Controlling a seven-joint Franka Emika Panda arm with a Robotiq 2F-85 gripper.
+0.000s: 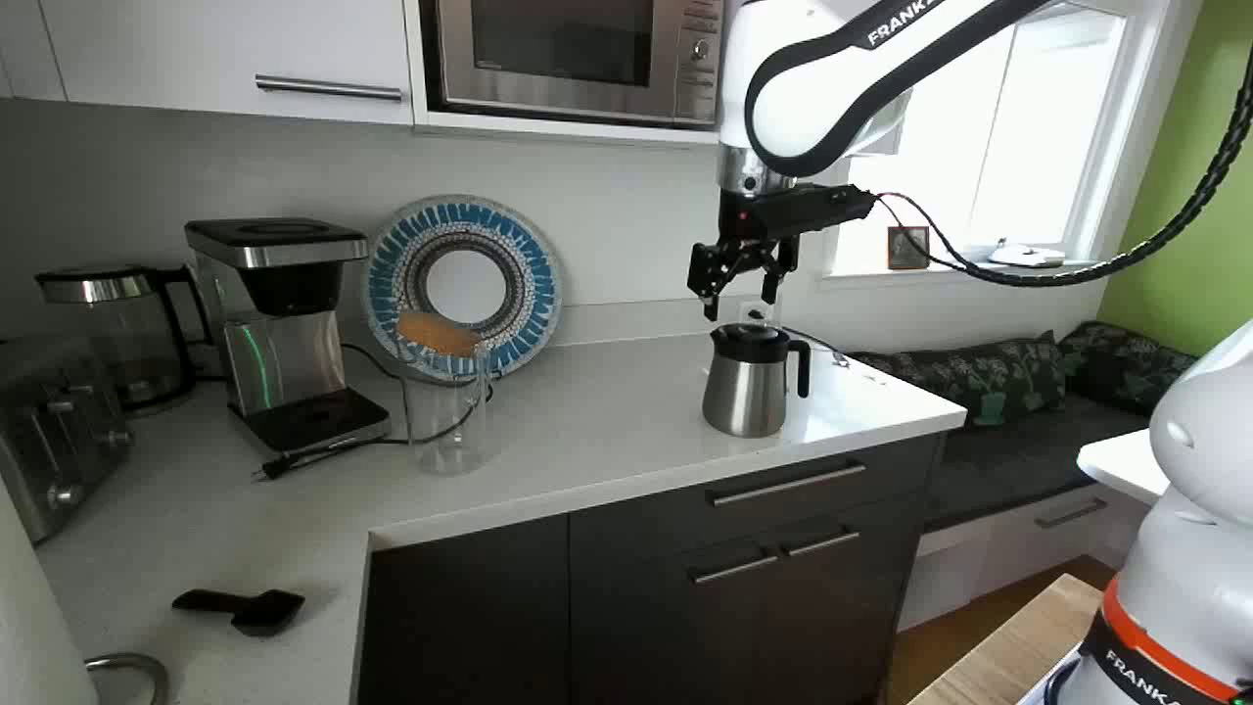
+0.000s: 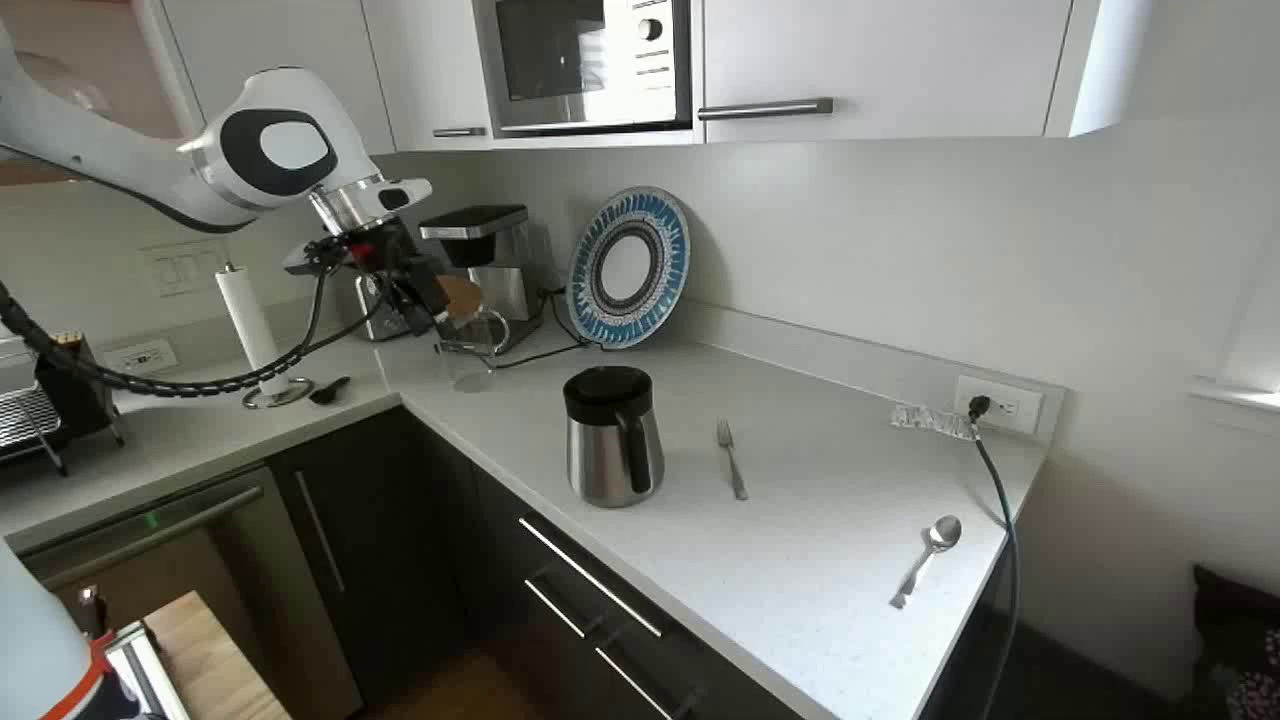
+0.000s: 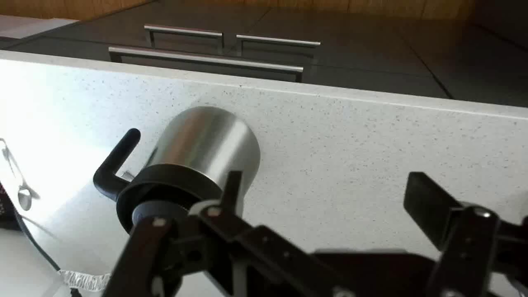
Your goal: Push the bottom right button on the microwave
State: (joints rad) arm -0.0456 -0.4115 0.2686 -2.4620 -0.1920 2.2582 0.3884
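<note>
The silver-framed microwave [image 1: 563, 95] sits in the upper cabinets with its door shut and its top cut off by the frame; it also shows in an exterior view [image 2: 588, 108]. Its control strip [image 1: 697, 69] runs down the right side, with a round knob and flat buttons below it. The strip also shows in an exterior view [image 2: 655, 75]. My gripper [image 1: 740, 304] is open and empty, pointing down, lower than the microwave and apart from it. It also shows in an exterior view [image 2: 428, 312] and the wrist view [image 3: 324, 181]. The microwave is out of the wrist view.
A steel carafe [image 1: 746, 397] stands on the counter near my gripper, left of the fingers in the wrist view [image 3: 206, 140]. A coffee maker [image 1: 284, 343], a glass jug [image 1: 445, 431] and a round blue plate [image 1: 533, 284] stand along the counter. A cabinet handle [image 2: 765, 108] sticks out beside the microwave.
</note>
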